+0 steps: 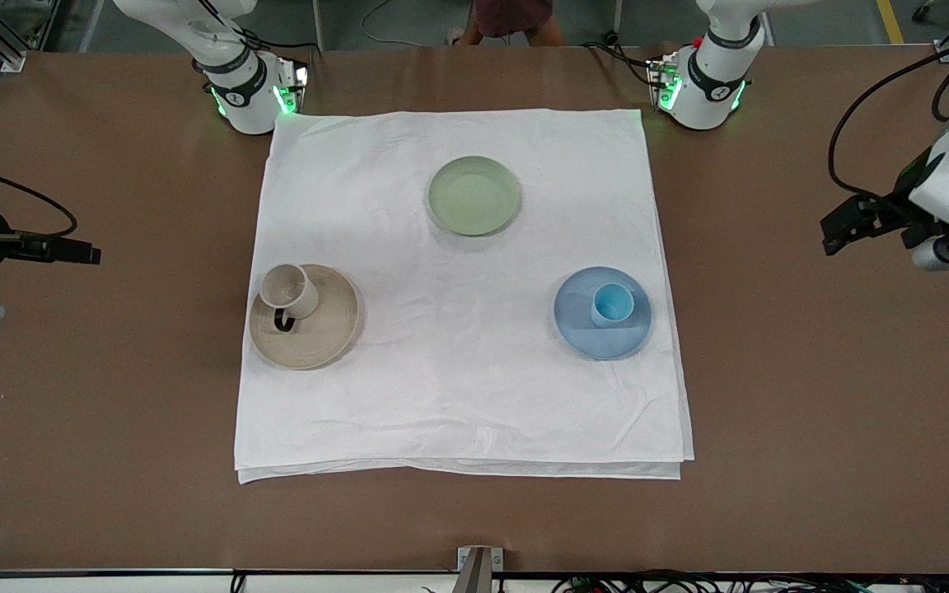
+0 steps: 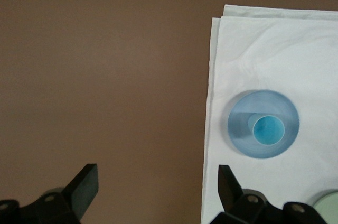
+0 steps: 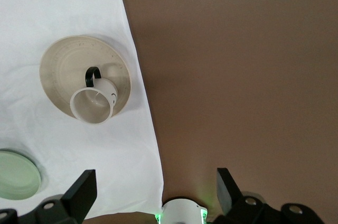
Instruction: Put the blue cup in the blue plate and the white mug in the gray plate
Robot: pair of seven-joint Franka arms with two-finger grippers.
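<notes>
The left claw hangs over bare brown tabletop at the left arm's end, well apart from the white cloth, its fingers spread wide and holding nothing. Toward the cloth from it, the blue cup stands upright on the blue plate, a little off the plate's middle; the left wrist view shows the same cup inside the plate. The right claw hangs over bare tabletop at the right arm's end, also clear of the cloth, its fingers wide apart and empty. Toward the cloth from it, the white mug stands upright on the gray plate, near the plate's rim, its black handle pointing over the plate's middle. A pale green plate lies on the cloth between the two arms' bases, well apart from both claws.
</notes>
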